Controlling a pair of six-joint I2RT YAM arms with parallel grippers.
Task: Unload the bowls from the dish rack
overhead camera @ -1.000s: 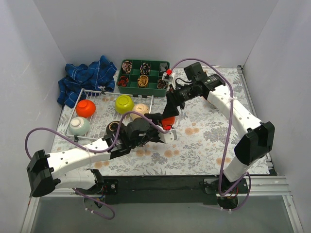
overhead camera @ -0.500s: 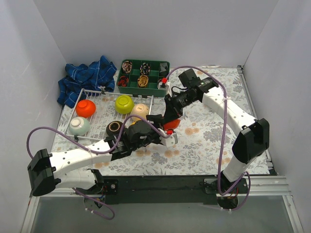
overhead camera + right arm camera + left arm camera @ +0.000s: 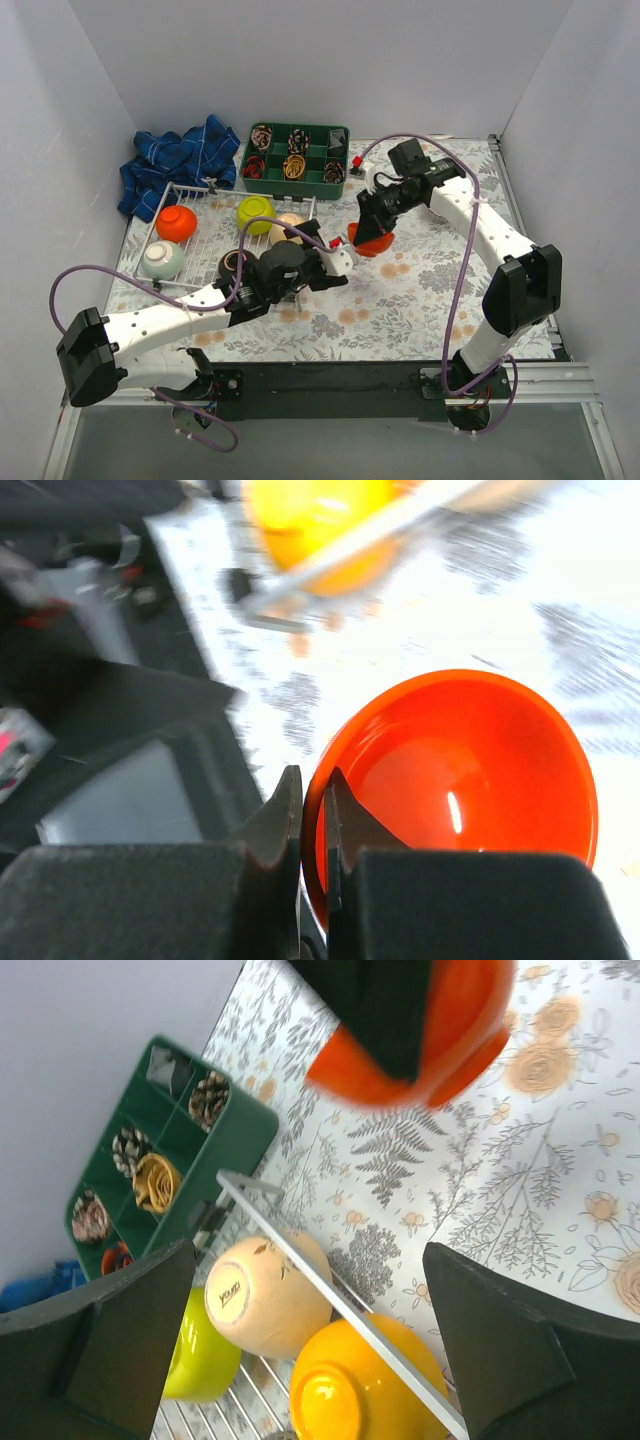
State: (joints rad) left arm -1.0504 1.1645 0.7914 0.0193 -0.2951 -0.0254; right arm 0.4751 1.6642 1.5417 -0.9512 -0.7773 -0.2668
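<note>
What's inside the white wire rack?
Six bowls: orange-red, lime green, beige, pale teal-white, dark brown, yellow. From above, the left arm covers the yellow one.

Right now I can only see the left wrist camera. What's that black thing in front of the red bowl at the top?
Observer: That's the right claw. It's pinching the red bowl by its rim, one finger inside and one outside.
Operator: Is the bowl out of the rack?
Observer: Yes. In the top camera it's past the right side of the rack, over the tablecloth.
Operator: Are there bowls I can't see?
Observer: Three in the rack: an orange one, a pale one and a brown one.
</note>
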